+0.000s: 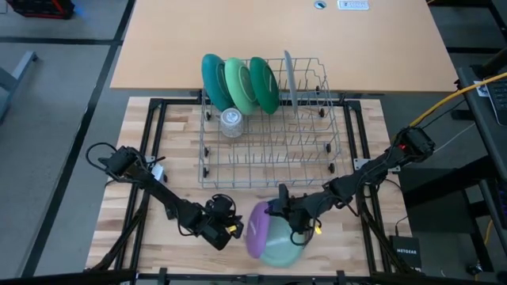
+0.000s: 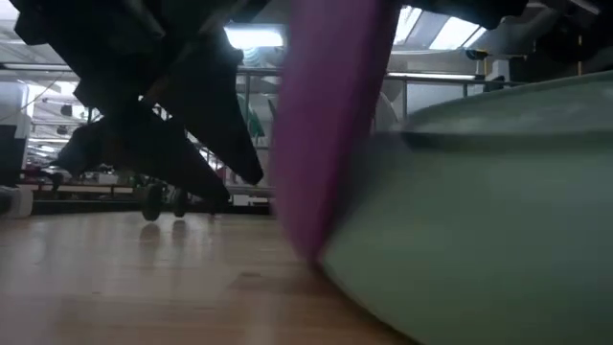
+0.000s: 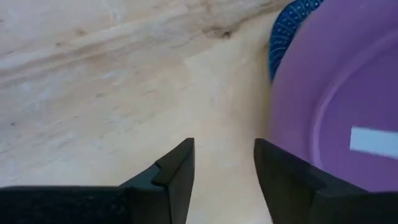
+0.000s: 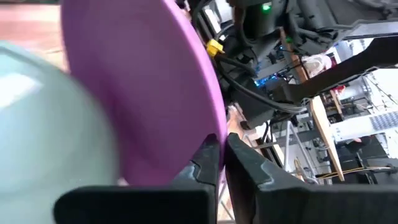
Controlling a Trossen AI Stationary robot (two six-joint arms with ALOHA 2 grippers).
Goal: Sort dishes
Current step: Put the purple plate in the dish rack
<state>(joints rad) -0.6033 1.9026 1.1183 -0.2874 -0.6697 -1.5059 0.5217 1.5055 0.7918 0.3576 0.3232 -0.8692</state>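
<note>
High view: near the front edge of the wooden table [image 1: 139, 170], the right gripper [image 1: 279, 207] pinches the rim of a round purple plastic plate [image 1: 257, 229], tilted up on edge against a pale green plastic bowl [image 1: 285, 241]. Just to their left, the left gripper [image 1: 230, 229] has its fingers [image 3: 177, 171] partly apart over bare wood, holding nothing. Behind, a metal wire dish rack [image 1: 269, 134] holds three green and teal plates [image 1: 240, 83] upright
</note>
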